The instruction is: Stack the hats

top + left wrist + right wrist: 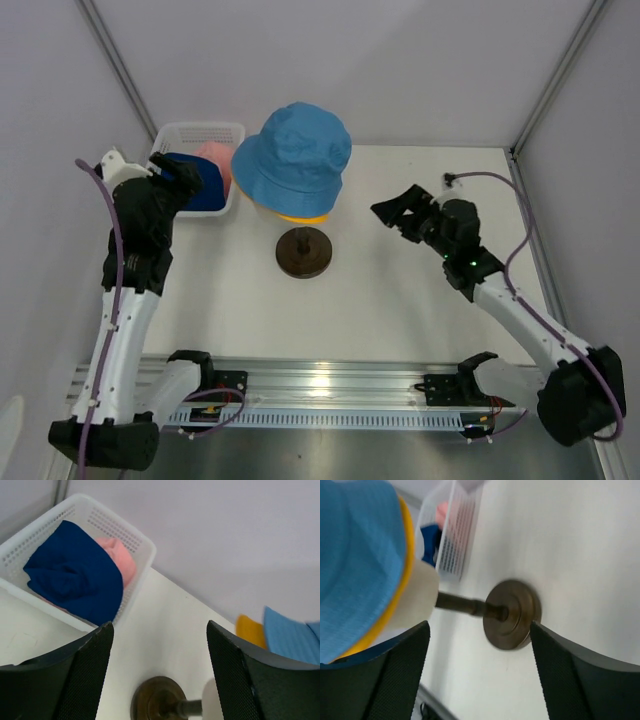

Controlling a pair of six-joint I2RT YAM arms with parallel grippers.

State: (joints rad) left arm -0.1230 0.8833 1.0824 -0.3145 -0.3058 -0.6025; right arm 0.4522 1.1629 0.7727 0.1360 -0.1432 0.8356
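A light blue hat (pixel 295 150) sits on top of a yellow hat (pixel 300 215), of which only the brim edge shows, both on the cream mannequin head (pixel 412 600). A navy hat (pixel 75 580) and a pink hat (pixel 122 560) lie in the white basket (pixel 30 535) at the back left. My left gripper (pixel 180 178) hangs open beside the basket, its jaws wide apart and holding nothing (pixel 159 630). My right gripper (pixel 400 212) stands open to the right of the stacked hats, empty too (pixel 479 630).
The mannequin's dark brown round base (pixel 305 252) and stem stand at the table's middle, between the two arms. White walls close in the back and both sides. A metal rail (pixel 320 390) runs along the near edge.
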